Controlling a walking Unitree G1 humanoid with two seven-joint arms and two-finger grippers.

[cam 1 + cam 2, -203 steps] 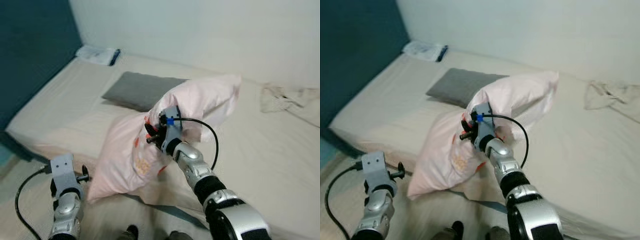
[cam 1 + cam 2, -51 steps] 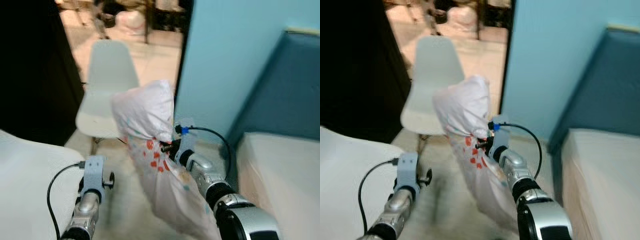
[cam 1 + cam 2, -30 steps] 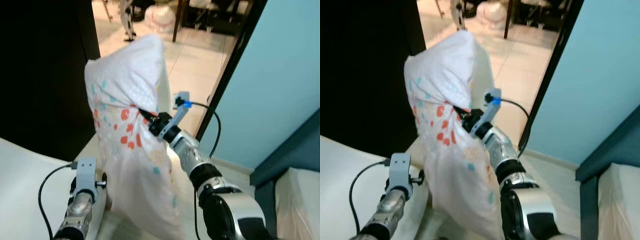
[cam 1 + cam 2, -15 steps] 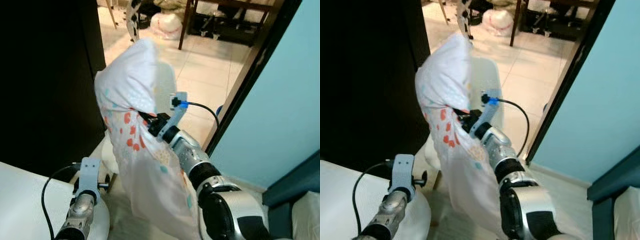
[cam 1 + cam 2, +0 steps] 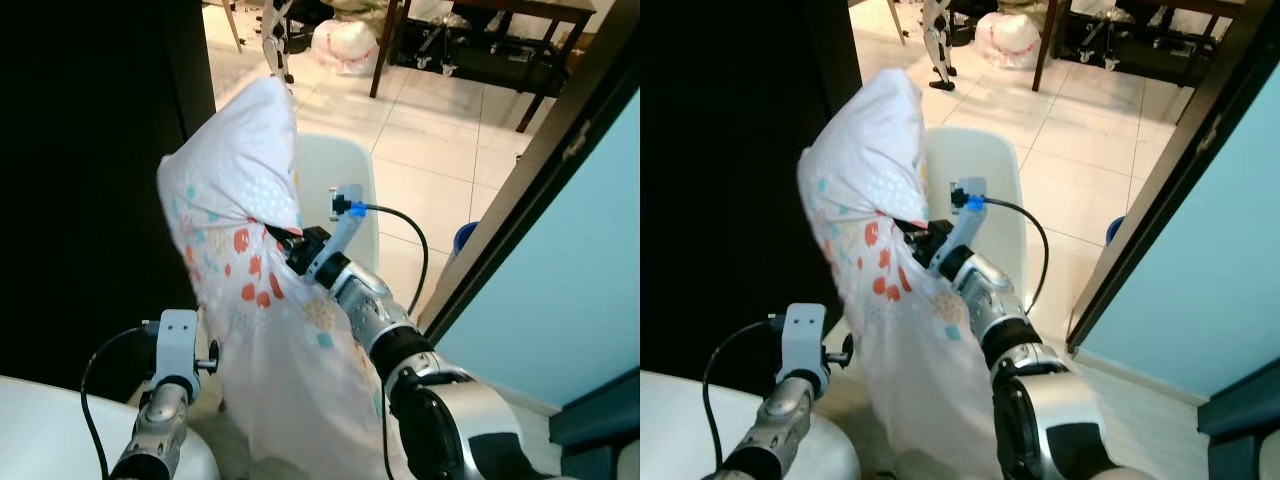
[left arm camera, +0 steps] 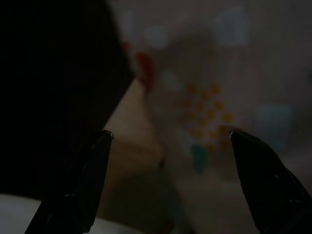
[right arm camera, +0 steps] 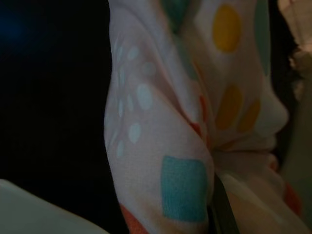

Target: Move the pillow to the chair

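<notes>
A pale pillow (image 5: pixel 240 190) with red, teal and yellow spots hangs upright in front of me, pinched at its middle by my right gripper (image 5: pixel 288 243), which is shut on its cloth. Up close the same pillow (image 7: pixel 161 146) bunches around the grip. Behind it stands a white chair (image 5: pixel 345 190), whose backrest shows to the pillow's right. My left gripper (image 6: pixel 170 136) hangs low at the left, open, its fingers (image 6: pixel 95 161) pointing at the pillow's lower part (image 6: pixel 219 112) without touching it.
A dark wall or door (image 5: pixel 90 150) stands at the left. A light blue wall (image 5: pixel 590 280) with a dark door frame (image 5: pixel 520 180) is at the right. Beyond lies a tiled floor (image 5: pixel 440 130) with table legs (image 5: pixel 385 45) and a white bag (image 5: pixel 345 45).
The camera has come nearer and the chair's backrest now shows more plainly behind the pillow. My right gripper still holds the pillow, which sits slightly further left in view.
</notes>
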